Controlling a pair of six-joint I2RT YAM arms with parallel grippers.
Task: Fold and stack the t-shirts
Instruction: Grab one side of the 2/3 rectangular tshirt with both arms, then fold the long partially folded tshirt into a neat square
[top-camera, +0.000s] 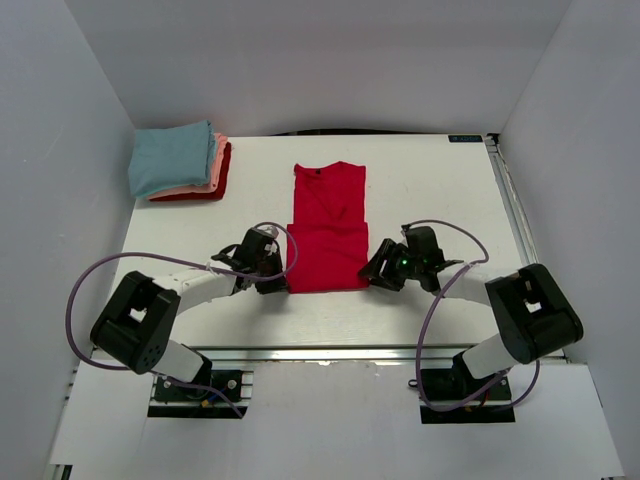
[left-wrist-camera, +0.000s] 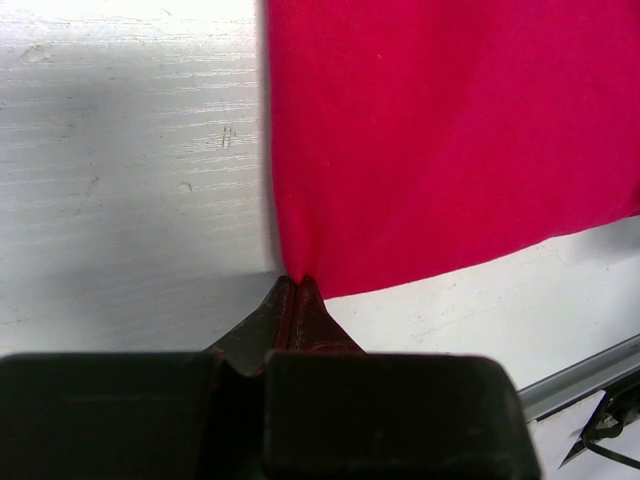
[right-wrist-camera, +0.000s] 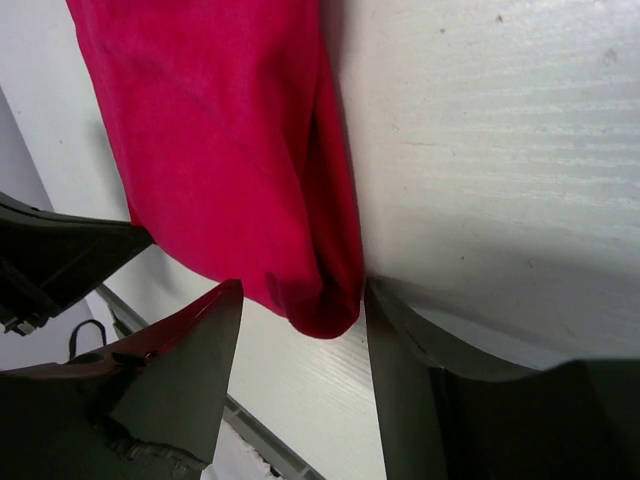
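Note:
A bright red t-shirt (top-camera: 327, 228) lies on the white table (top-camera: 440, 180), folded narrow lengthwise, collar at the far end. My left gripper (top-camera: 272, 276) sits at its near left corner; in the left wrist view the gripper (left-wrist-camera: 297, 280) is shut on the corner of the red shirt (left-wrist-camera: 450, 140). My right gripper (top-camera: 374, 270) is at the near right corner; in the right wrist view it (right-wrist-camera: 300, 300) is open, with the folded corner of the shirt (right-wrist-camera: 230, 170) between its spread fingers (right-wrist-camera: 195, 350). A stack of folded shirts, light blue on salmon-pink on red (top-camera: 180, 160), lies at the far left.
Grey walls enclose the table on the left, right and back. A metal rail (top-camera: 510, 195) runs along the table's right edge and the front edge (top-camera: 330, 352) lies just behind the arm bases.

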